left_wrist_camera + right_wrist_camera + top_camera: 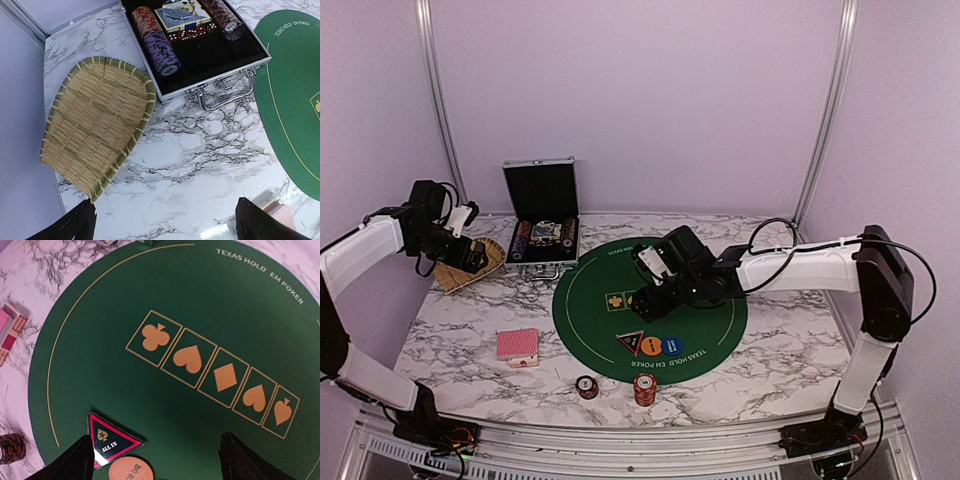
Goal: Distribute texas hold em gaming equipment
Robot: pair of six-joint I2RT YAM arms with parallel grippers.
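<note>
A red-backed card deck (pixel 517 344) lies on the marble, left of the green mat (pixel 650 275). It also shows in the left wrist view (pixel 276 209) and the right wrist view (pixel 11 330). A dark chip stack (pixel 587 387) and a red-white chip stack (pixel 645 389) stand near the front edge. The black triangular marker (pixel 631 342), orange marker (pixel 651 346) and blue marker (pixel 672 346) lie in a row on the mat's near part. My right gripper (pixel 157 462) is open and empty above the mat, just beyond the triangle (pixel 110 440) and orange marker (pixel 131 471). My left gripper (pixel 167 227) is open and empty over bare marble.
The open silver case (pixel 542 215) at the back left holds more chip rolls, dice and a blue deck (pixel 182 15). A woven bamboo tray (pixel 95 125) lies left of it, under my left arm. The mat carries five printed suit boxes (pixel 215 375).
</note>
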